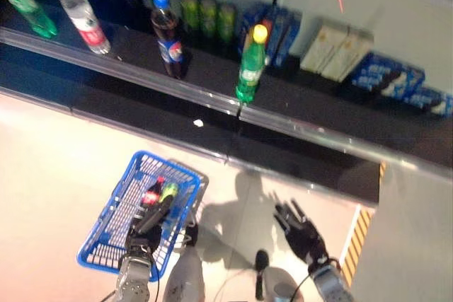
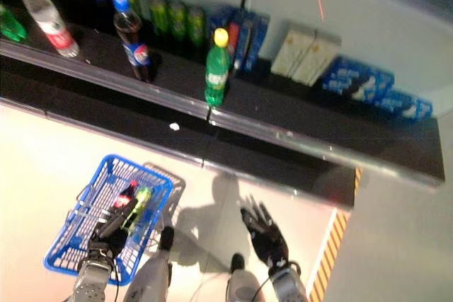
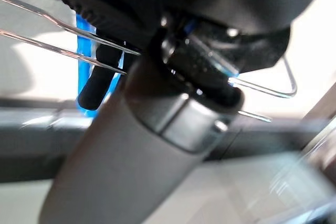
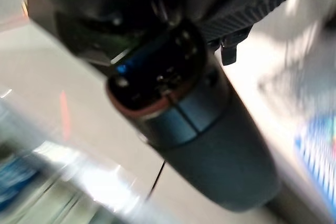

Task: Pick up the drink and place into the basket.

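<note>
Down on the floor, lower left: a blue wire basket (image 1: 113,225) hangs from the left hand (image 1: 144,235).
Left hand: fingers curled round the basket's wire handle; the left wrist view shows thin metal wires crossing under the dark palm.
Basket contents: a dark cola bottle with a red cap (image 1: 151,194) and a green bottle with a yellow-green cap (image 1: 168,191) lie side by side against its far end.
Right hand (image 1: 303,234): low on the right, over the pale floor, fingers spread and straight, holding nothing, well apart from the basket.
Shelf (image 1: 304,114): black, with a glossy front rail.
Front of shelf: a green drink bottle with a yellow cap (image 1: 250,65) stands upright at the rail; a cola bottle with a blue cap (image 1: 167,35) stands to its left; a clear water bottle with a red cap (image 1: 79,10) stands farther left.
Back of shelf: green cans (image 1: 207,18), blue boxes (image 1: 394,80) and pale cartons (image 1: 335,49).
</note>
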